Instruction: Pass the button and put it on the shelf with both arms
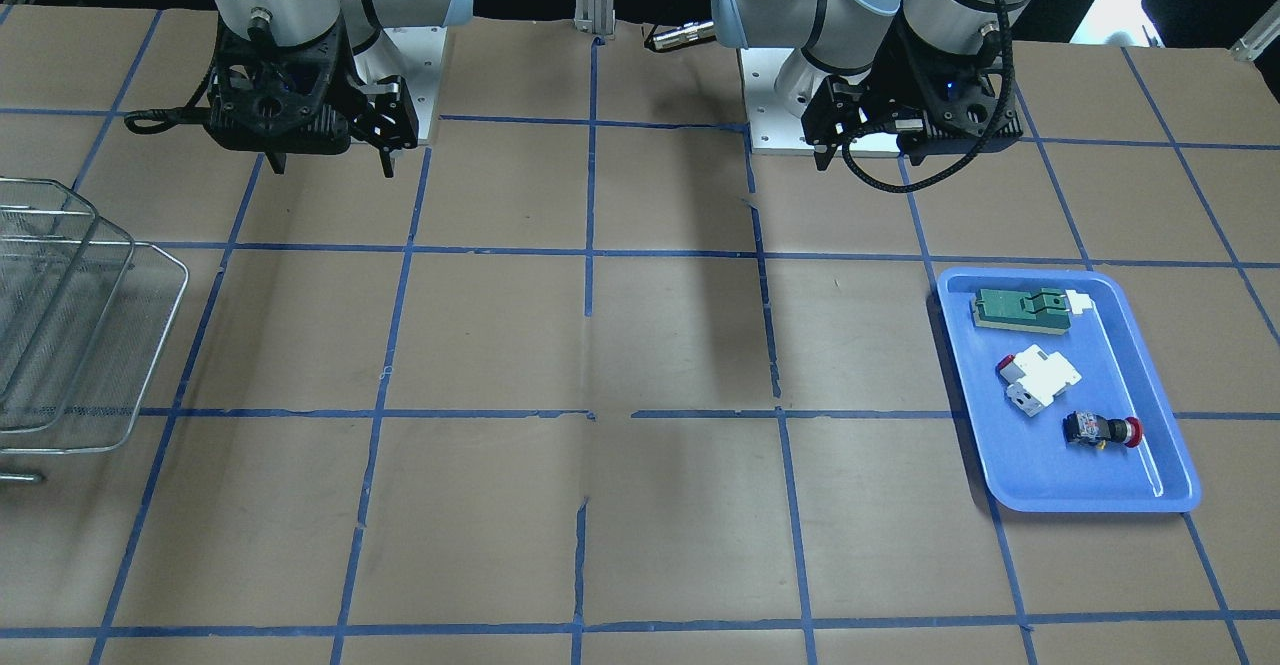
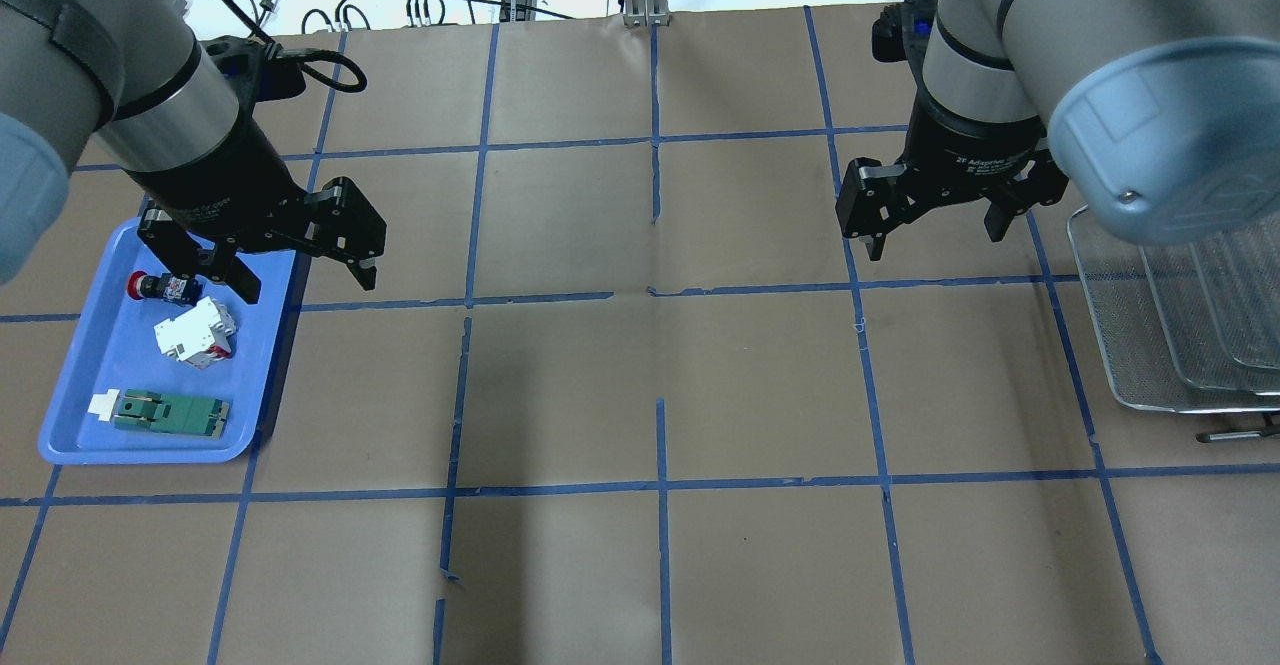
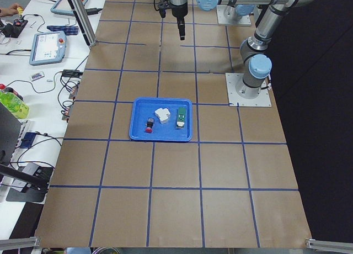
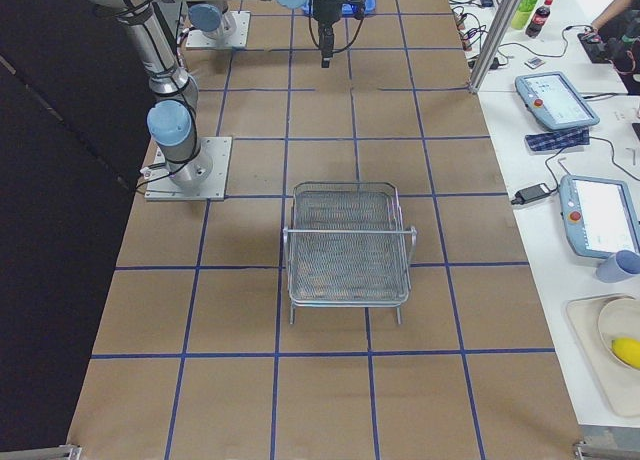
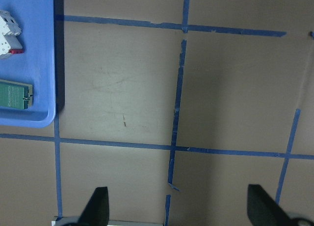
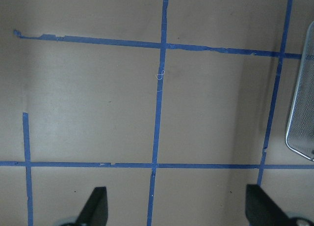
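Button (image 1: 1103,431) lies on its side in the blue tray (image 1: 1040,470), at the end of the tray farthest from the robot. Its red cap points toward the tray's outer long rim, on the robot's left. The white block (image 1: 1040,381) lies next to it in the middle of the tray, and the green part (image 1: 1018,308) lies at the end nearest the robot.

The left gripper (image 2: 308,285) hangs raised above the surface (image 1: 640,345), wide open and holding nothing. In the overhead view one of its fingers (image 2: 243,285) shows just beside the button, over the tray's inner edge, but does not touch it. The left wrist view takes in only a corner of the tray with the white block and green part; the button falls outside that view, and only bare surface shows between the spread fingertips.

The right gripper (image 2: 935,240) is also wide open and empty, raised over the surface well apart from the button. The shelf (image 2: 1180,365) stands on the surface at the robot's right, just beside the right gripper in the overhead view.
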